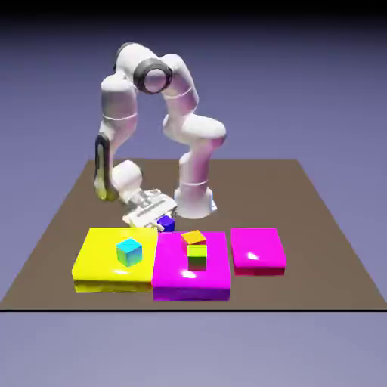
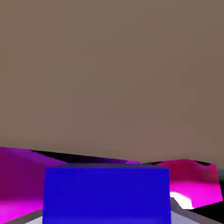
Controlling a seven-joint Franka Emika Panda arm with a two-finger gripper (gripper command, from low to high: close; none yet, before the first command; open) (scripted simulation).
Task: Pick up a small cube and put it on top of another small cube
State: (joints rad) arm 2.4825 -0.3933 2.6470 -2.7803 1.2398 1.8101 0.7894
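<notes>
A: Exterior view?
B: End effector (image 1: 161, 218) low and tilted, closed on the dark blue cube (image 1: 166, 224), just behind the rear edges of the yellow block (image 1: 113, 277) and purple block (image 1: 191, 283). Cyan cube (image 1: 129, 252) sits on yellow, toward its right edge. Green cube (image 1: 197, 258) and orange cube (image 1: 194, 238) on purple. Magenta block (image 1: 257, 252) nearest the tabletop's (image 1: 302, 204) right edge.
A: Hand view?
B: Blue cube gripped between the fingertips (image 2: 186, 217), filling the bottom middle. Purple block at lower left, magenta at lower right, tabletop above.
</notes>
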